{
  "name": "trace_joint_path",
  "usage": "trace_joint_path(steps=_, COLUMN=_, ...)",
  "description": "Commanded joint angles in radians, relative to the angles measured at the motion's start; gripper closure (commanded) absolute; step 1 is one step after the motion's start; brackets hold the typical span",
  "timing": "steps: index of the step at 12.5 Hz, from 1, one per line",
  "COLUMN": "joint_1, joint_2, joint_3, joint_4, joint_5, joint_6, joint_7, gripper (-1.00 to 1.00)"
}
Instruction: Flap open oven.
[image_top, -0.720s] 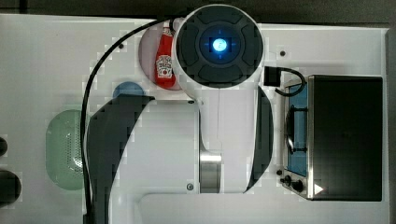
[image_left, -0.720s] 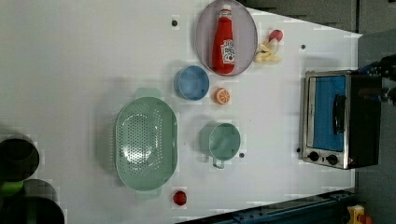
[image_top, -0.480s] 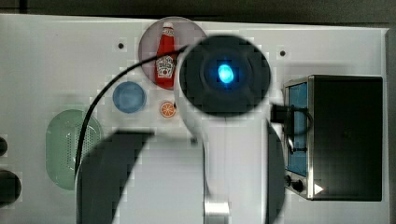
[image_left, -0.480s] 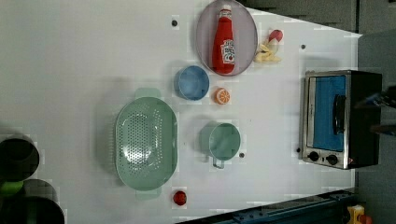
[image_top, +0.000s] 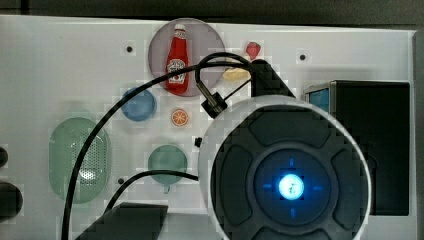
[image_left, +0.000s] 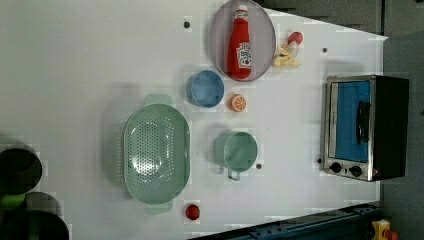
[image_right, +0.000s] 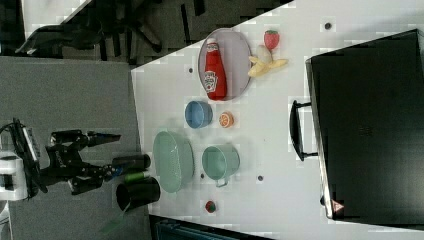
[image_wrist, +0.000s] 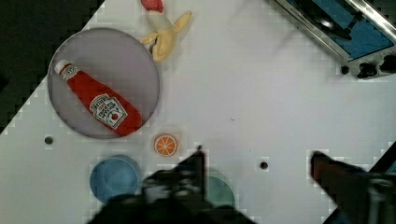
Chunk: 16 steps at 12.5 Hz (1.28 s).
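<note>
In the left view, a bare strip of white tabletop (image_left: 295, 125) lies in front of the oven (image_left: 365, 127), whose glass door stands shut with the bar handle across it. Nothing sits in that strip; the nearest obstacles are the green cup (image_left: 236, 151) at 9 o'clock from the door, the orange slice (image_left: 238, 103) at 10 o'clock, and the banana (image_left: 286, 60) with the strawberry (image_left: 295, 38) at 11 o'clock. The plate (image_left: 220, 47) carrying the ketchup bottle (image_left: 240, 44), the blue bowl (image_left: 205, 88) and the green colander (image_left: 156, 153) stand farther off. The pincer (image_wrist: 259, 170) hangs spread wide, high up on the oven side of the cup.
</note>
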<state>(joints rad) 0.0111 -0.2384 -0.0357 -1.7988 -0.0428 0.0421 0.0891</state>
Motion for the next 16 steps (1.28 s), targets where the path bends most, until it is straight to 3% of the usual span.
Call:
trace_joint_path(steps=1, joint_1=-0.009, joint_2=0.028, joint_3=-0.013, joint_4=-0.017, joint_5=0.009, joint_6=-0.018, joint_7=0.035, gripper=0.10)
trace_joint_path(steps=3, joint_1=-0.009, joint_2=0.028, joint_3=-0.015, joint_4=-0.020, joint_5=0.009, joint_6=-0.020, joint_7=0.035, gripper=0.56)
trace_joint_path(steps=4, joint_1=-0.010, joint_2=0.028, joint_3=-0.017, joint_4=-0.026, joint_5=0.008, joint_6=-0.020, joint_7=0.034, gripper=0.65)
trace_joint_path(steps=8, joint_1=-0.013, joint_2=0.028, joint_3=-0.057, joint_4=-0.082, joint_5=-0.006, joint_6=-0.017, joint_7=-0.068, gripper=0.65)
trace_joint_path(steps=16, joint_1=-0.059, joint_2=0.037, joint_3=-0.255, joint_4=-0.223, joint_5=-0.007, joint_6=0.155, joint_7=-0.850, gripper=0.65)
